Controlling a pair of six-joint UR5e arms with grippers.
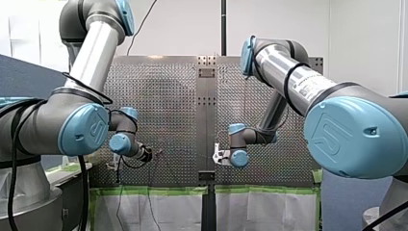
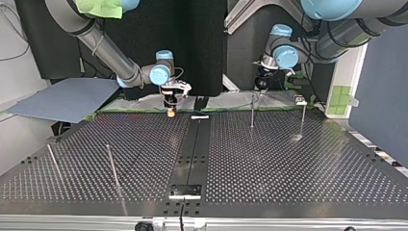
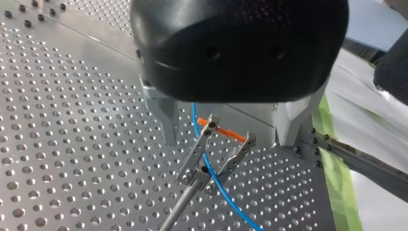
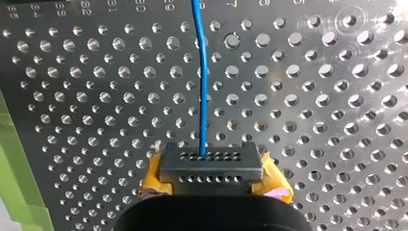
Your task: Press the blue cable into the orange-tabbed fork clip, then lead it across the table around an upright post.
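In the left wrist view the fork clip (image 3: 211, 154), with an orange tab (image 3: 226, 131) across its two prongs, stands on a thin post. The blue cable (image 3: 211, 168) runs down between the prongs and away over the perforated table (image 3: 72, 144). My left gripper (image 3: 226, 142) hangs over the clip, open, with a metal finger on each side and nothing held. In the right wrist view my right gripper (image 4: 210, 166), with yellow pads, is shut on the blue cable (image 4: 204, 96), which leads straight ahead of it. The top view shows my right gripper (image 2: 170, 107) at the table's far edge.
Two upright posts (image 2: 252, 111) (image 2: 302, 120) stand at the top view's right, under my left gripper (image 2: 261, 84). Two leaning rods (image 2: 112, 166) (image 2: 54, 161) stand at its left. A grey-blue sheet (image 2: 67, 98) lies off the far left corner, and a black plate (image 2: 185, 190) sits near the front middle.
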